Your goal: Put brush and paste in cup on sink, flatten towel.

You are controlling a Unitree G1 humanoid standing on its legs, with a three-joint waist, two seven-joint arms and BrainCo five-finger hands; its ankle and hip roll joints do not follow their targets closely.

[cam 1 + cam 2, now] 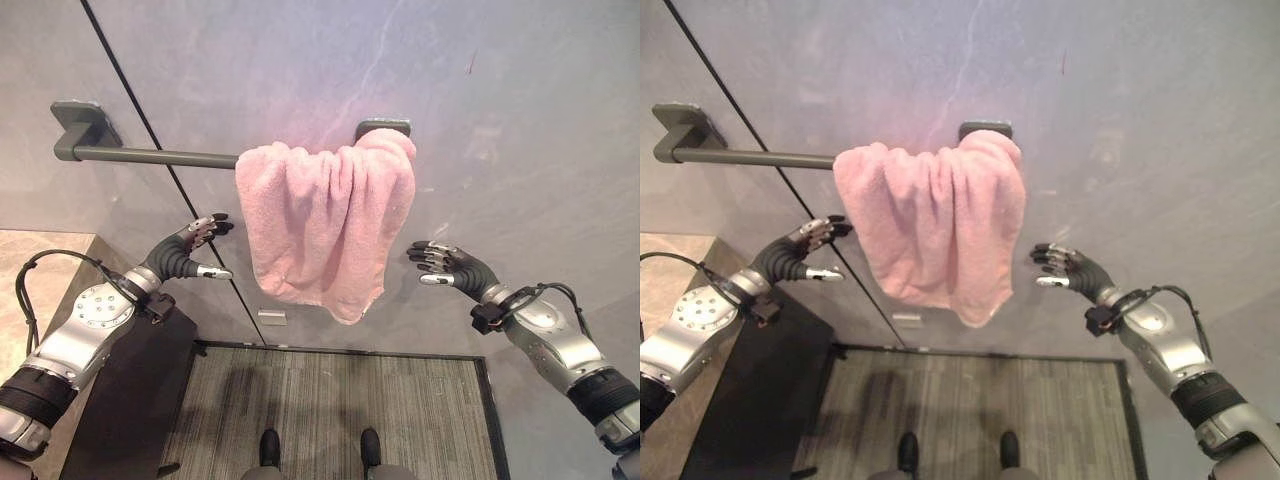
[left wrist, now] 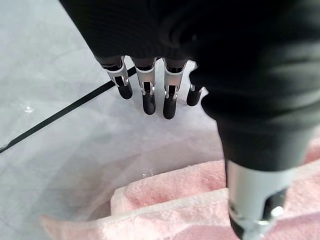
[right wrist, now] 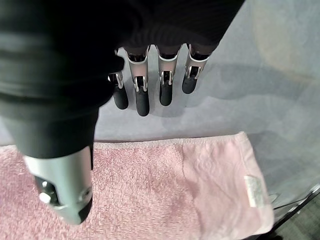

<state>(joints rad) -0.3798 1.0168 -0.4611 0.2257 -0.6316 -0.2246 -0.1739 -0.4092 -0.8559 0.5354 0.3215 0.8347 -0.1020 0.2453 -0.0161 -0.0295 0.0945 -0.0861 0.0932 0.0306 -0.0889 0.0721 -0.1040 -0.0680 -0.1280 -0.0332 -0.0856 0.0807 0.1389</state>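
A pink towel (image 1: 325, 220) hangs bunched over the right end of a grey wall rail (image 1: 150, 156), folded in thick pleats. My left hand (image 1: 190, 250) is raised just left of the towel, open, fingers straight and apart from the cloth. My right hand (image 1: 447, 264) is raised just right of the towel, also open and not touching it. In the left wrist view the towel (image 2: 175, 200) lies past my straight fingers (image 2: 149, 97). The right wrist view has the towel (image 3: 170, 190) with a white label under my fingers (image 3: 142, 95).
The grey wall (image 1: 500, 120) carries a dark vertical seam (image 1: 170, 170) left of the towel. A stone counter (image 1: 30, 260) with a dark side panel (image 1: 130, 400) stands at the lower left. A grey mat (image 1: 330, 410) lies on the floor below.
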